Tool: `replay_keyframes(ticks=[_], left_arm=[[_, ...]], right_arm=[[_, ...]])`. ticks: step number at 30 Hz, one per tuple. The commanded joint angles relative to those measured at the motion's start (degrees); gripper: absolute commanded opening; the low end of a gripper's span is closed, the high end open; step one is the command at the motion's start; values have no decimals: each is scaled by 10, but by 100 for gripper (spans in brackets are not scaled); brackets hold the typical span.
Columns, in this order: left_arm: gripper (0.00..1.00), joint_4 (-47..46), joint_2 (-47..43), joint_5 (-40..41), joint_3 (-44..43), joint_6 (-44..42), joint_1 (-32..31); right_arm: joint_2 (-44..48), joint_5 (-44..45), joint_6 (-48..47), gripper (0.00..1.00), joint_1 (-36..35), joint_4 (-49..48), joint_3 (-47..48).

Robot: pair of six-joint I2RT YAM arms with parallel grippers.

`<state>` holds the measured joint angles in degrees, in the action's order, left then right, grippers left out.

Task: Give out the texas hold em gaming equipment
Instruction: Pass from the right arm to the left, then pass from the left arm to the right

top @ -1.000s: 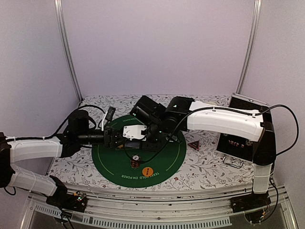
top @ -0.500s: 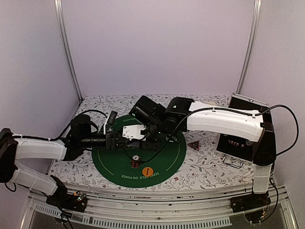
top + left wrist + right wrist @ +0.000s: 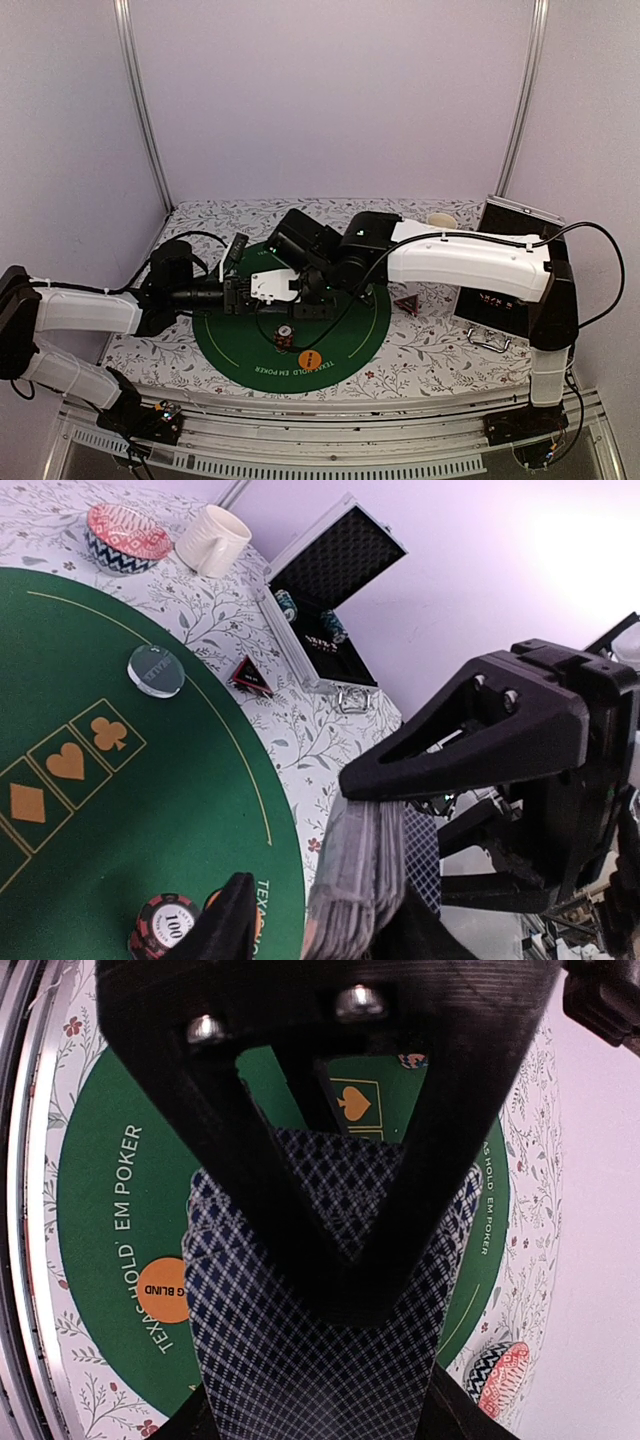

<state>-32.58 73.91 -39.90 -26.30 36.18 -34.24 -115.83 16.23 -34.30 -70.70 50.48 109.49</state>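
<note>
Nearest us, close to the near rim of the green mat (image 3: 225, 345), the orange button (image 3: 309, 357) lies flat. Just beyond it stands a small chip stack (image 3: 284, 334), near the button. Over the mat's middle the two arms meet at the deck of cards (image 3: 250, 1360). The right gripper (image 3: 315, 1410) stands about half open with the deck filling the space between its fingers, gripped by its side edges, blue-diamond back towards that wrist camera. The left gripper (image 3: 315, 920) straddles the deck across its thickness, partly open. Its near finger (image 3: 232, 920) stands visibly apart from the cards, with green mat showing in the gap. Its other finger lies across the deck's back, and we cannot tell whether it touches. The two grippers crowd each other closely here. Bare green lies to the right of the button and stack, out to the mat's rim. Farther on, a pale-green button (image 3: 156, 670) sits flat near the mat's far-right edge. Just off the rim, on the floral cloth (image 3: 430, 340), lies the triangular marker (image 3: 406, 302), with bare cloth around it. Beyond the marker an open case (image 3: 500, 290) stands against the right edge. At the far side, the mug (image 3: 212, 540) and the bowl (image 3: 122, 535) sit just beside each other, well apart from the arms.
</note>
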Motion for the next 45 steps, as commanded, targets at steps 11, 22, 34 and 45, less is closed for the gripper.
replay_keyframes(ticks=[11,22,34,45], left_arm=[[0,-21,0,-42,-13,-4,-5],[0,-18,-73,-54,-17,-55,-12],[0,-33,-166,-51,-15,-89,-25],[0,-41,-180,-50,-12,-88,-33]], right_arm=[[70,7,9,85,-1,-116,-71],[363,-329,260,99,111,-533,-413],[335,-477,488,80,150,-660,-476],[236,-574,520,49,149,-673,-423]])
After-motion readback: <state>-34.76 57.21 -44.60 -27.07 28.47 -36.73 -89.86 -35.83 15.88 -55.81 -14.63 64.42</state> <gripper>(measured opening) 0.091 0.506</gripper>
